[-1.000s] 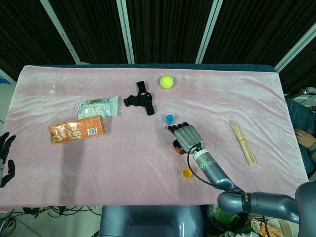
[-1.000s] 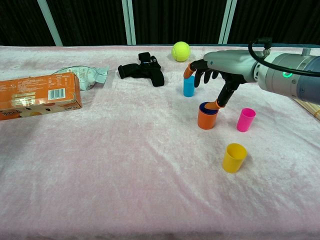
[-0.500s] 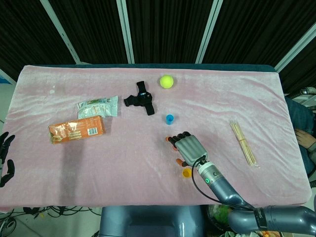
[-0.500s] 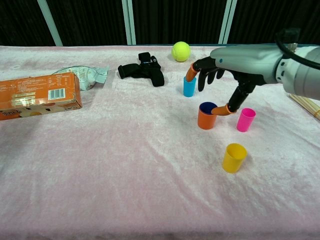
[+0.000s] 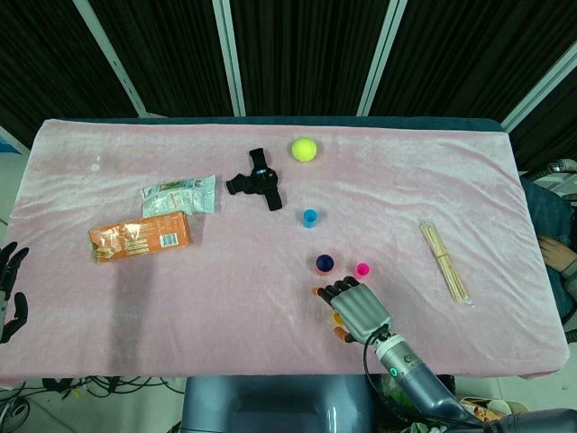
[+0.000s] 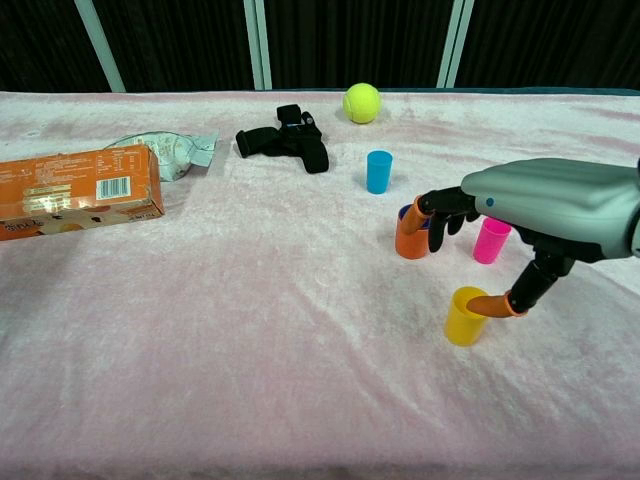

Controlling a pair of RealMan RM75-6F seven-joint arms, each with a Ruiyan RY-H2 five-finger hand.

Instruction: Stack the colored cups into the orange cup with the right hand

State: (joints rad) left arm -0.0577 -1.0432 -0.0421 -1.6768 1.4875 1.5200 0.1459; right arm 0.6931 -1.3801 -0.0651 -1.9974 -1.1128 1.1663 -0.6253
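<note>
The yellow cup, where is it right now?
In the chest view the yellow cup stands nearest the camera, right of centre, under the right hand.

right hand [image 6: 545,215] hovers spread over yellow cup [image 6: 466,316], thumb at its rim; orange cup [image 6: 411,236] at ten o'clock.
</note>
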